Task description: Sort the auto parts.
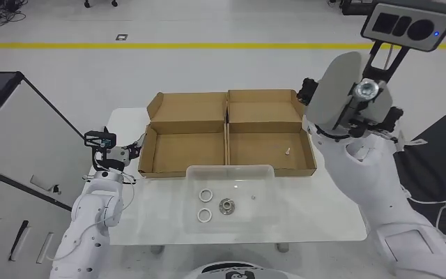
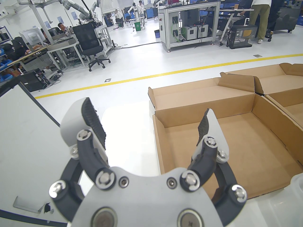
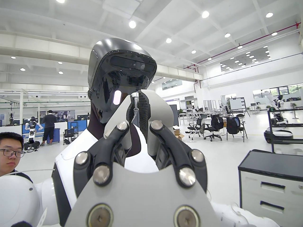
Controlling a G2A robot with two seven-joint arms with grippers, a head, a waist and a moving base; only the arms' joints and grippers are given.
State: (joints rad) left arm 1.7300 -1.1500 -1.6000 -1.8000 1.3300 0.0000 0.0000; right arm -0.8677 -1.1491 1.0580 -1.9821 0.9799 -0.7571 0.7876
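My right gripper (image 3: 136, 102) is raised high above the table's right side, turned toward the robot's head, and shut on a small metal bolt (image 3: 135, 98). From above, that bolt (image 1: 367, 88) shows between the raised gripper's (image 1: 359, 94) pale finger shells. My left gripper (image 2: 149, 121) is open and holds nothing, low at the table's left edge beside the left cardboard box (image 2: 236, 142). The left gripper (image 1: 134, 149) sits just left of that box (image 1: 182, 150). A clear tray (image 1: 230, 174) holds two white rings (image 1: 205, 194), (image 1: 204, 215), a metal flanged part (image 1: 226, 206) and a tiny screw (image 1: 254, 196).
The right cardboard box (image 1: 268, 148) holds one small pale part (image 1: 286, 149). Both boxes have lids folded open toward the back. A white cabinet stands beside the table on the left. Bare tabletop (image 1: 327, 202) lies right of the tray.
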